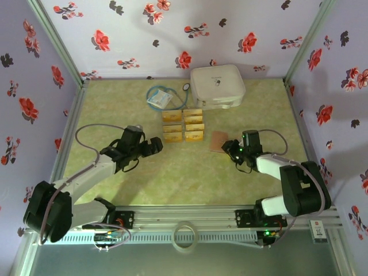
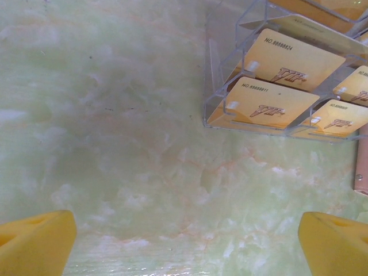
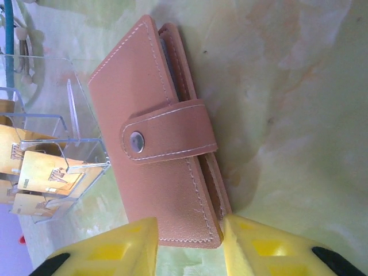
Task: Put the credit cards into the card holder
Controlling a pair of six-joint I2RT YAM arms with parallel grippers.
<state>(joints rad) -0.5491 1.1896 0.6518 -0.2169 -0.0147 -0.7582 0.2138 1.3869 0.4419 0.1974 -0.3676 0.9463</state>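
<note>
- Narrowed onto the near end of the card holder (image 3: 161, 132): right gripper (image 3: 190, 247), its yellow fingers (image 3: 121, 253) still closing, the left one over the near edge and the right one by the corner.
- Straight ahead from those fingers: the rest of the card holder, lying flat on the green marbled table (image 3: 299, 115) and folded shut. Wrapped across its middle, a strap (image 3: 172, 135) fastened by a metal snap (image 3: 136, 142).
- Ahead and to the left of the right gripper, just beside the card holder: a clear rack (image 3: 69, 126) with the credit cards (image 3: 46, 178) leaning in its slots. Touching the holder or merely close: cannot tell.
- Spread wide and holding nothing: left gripper (image 2: 184, 247), with bare table between its fingertips.
- Ahead and to the right of the left gripper, apart from it: the same clear rack, its credit cards gold, tilted, marked VIP with printed numbers, and set in two columns as seen from above.
- Further right from the left gripper, past the rack: a thin reddish edge of the card holder.
- Well beyond the rack from both grippers: a white case (image 1: 217, 86), and on the left gripper's side of it, a blue-white packet (image 1: 159, 99).
</note>
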